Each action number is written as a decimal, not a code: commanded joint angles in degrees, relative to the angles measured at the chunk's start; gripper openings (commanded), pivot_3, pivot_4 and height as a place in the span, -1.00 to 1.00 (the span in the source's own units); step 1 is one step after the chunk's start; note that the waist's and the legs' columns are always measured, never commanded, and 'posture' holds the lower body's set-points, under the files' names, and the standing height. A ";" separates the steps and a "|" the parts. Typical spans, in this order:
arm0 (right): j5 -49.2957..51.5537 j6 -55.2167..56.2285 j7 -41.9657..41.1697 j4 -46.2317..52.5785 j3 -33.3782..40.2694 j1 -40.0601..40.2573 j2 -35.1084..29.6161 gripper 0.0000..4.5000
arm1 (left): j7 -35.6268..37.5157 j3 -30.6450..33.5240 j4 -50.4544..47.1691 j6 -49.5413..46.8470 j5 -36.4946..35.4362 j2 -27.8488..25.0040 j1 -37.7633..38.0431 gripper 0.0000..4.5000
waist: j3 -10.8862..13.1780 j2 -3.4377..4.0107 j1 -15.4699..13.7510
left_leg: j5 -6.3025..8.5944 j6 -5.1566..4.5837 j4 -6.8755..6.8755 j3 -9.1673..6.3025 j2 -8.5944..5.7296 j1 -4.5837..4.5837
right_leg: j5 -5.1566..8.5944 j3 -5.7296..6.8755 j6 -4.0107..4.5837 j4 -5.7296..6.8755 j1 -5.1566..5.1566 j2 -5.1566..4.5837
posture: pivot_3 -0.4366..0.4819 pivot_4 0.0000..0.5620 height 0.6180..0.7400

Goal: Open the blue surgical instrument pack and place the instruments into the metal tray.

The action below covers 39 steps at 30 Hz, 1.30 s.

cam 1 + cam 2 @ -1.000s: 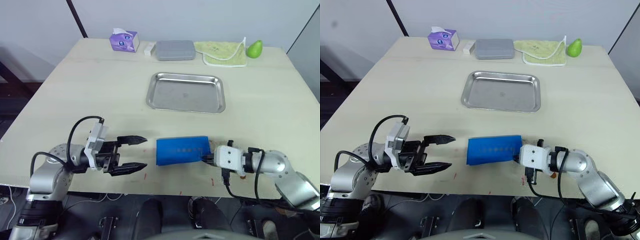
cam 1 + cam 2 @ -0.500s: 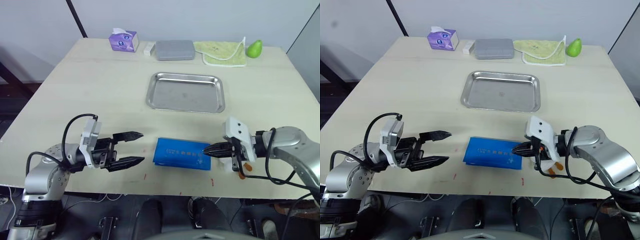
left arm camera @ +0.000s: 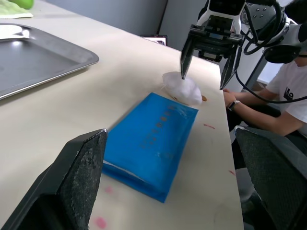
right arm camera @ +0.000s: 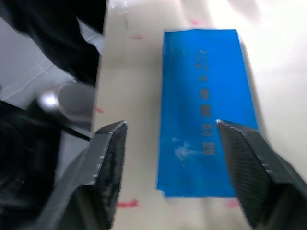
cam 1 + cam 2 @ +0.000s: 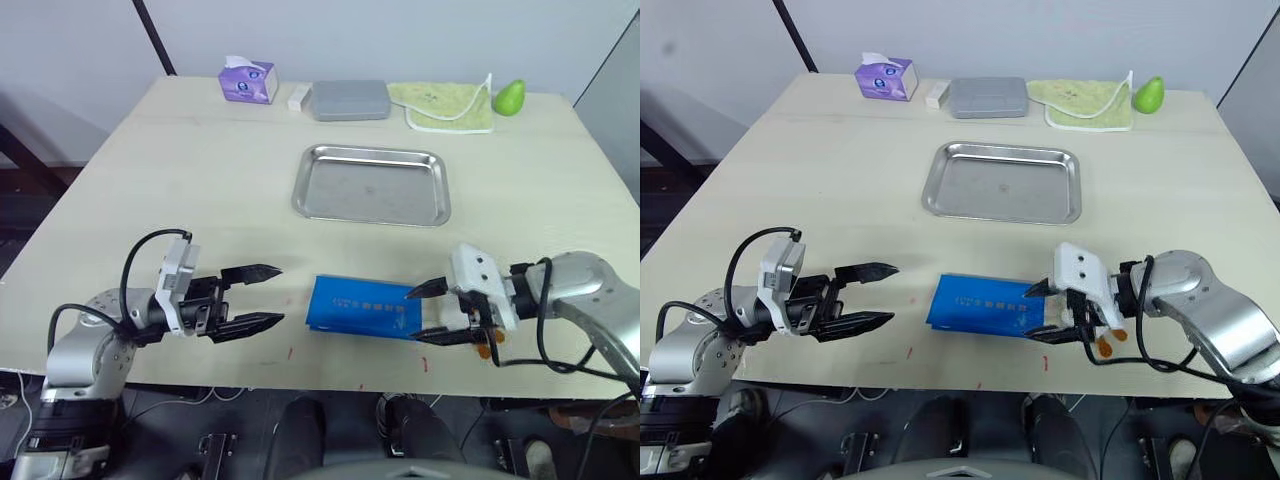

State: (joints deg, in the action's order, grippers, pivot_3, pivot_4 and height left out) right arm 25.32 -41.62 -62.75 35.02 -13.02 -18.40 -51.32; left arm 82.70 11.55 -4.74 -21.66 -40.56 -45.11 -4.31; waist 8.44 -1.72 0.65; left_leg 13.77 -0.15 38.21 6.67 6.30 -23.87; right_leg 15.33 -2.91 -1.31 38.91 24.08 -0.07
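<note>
**Pack flat at near edge, both grippers released**

Pack: bright blue, flat, rectangular, folded closed, one line of small print along its top face. Lies on the table near the front edge, between the two grippers, touched by neither. Long axis runs left–right, slightly skewed.

Tray: shiny steel, rounded corners, raised rim, nothing in it. Sits farther back on the table, well apart from the pack.

Left gripper: fingers spread, nothing between them, tips pointing toward the pack's left end with bare table between.

Right gripper: fingers spread wide, released, tips just beside the pack's right end, one tip above the other.

Back edge of table, left to right: purple tissue box, small white block, grey case, green cloth, green pear.

View differences:
- Left wrist view: a whitish crumpled bit protrudes at the pack's far end, under the right gripper's tips; a paler lining edge shows at the near end. A seated person in a white shirt is beyond the table edge.
- Right wrist view: the pack seen end-on between that gripper's fingers, print running lengthwise; small red marks on the table beside it.
</note>
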 commanded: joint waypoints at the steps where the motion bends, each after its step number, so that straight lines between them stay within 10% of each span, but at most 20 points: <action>1: -4.95 3.86 2.93 2.34 -1.90 0.97 -0.12 0.99 | 1.83 0.50 0.32 1.40 0.51 -1.14 -0.64 1.00 | 0.00 0.01 0.06 | 0.00 0.00 0.00 0.02 0.00 0.00 | 0.00 -0.01 0.00 0.01 0.00 -0.01 | -0.05 -0.47 1.00; 28: -25.72 17.51 14.21 -4.36 -10.42 7.99 6.52 0.99 | 3.10 -0.51 1.48 2.01 1.63 -1.19 -2.08 1.00 | 0.00 0.00 0.05 | 0.00 0.00 0.03 0.07 0.00 0.00 | 0.02 -0.04 0.04 0.02 0.02 0.00 | -0.05 -0.47 1.00; 39: -29.87 20.13 15.49 -7.30 -11.37 10.89 8.72 -0.84 | 3.15 -0.41 1.47 2.12 1.94 -0.88 -1.96 1.00 | -0.07 -0.10 0.24 | -0.01 0.01 0.02 0.06 0.02 0.08 | 0.02 -0.03 0.05 0.05 0.00 0.03 | -0.05 -0.47 1.00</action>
State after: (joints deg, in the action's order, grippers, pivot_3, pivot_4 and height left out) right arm -2.47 -20.90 -48.32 29.91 -24.41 -7.72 -42.78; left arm 85.27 10.67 -3.23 -20.43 -38.40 -45.82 -5.91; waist 8.37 -1.83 0.89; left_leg 13.76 -0.14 38.24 6.73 6.32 -23.80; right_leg 15.36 -2.95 -1.26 38.96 24.08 -0.03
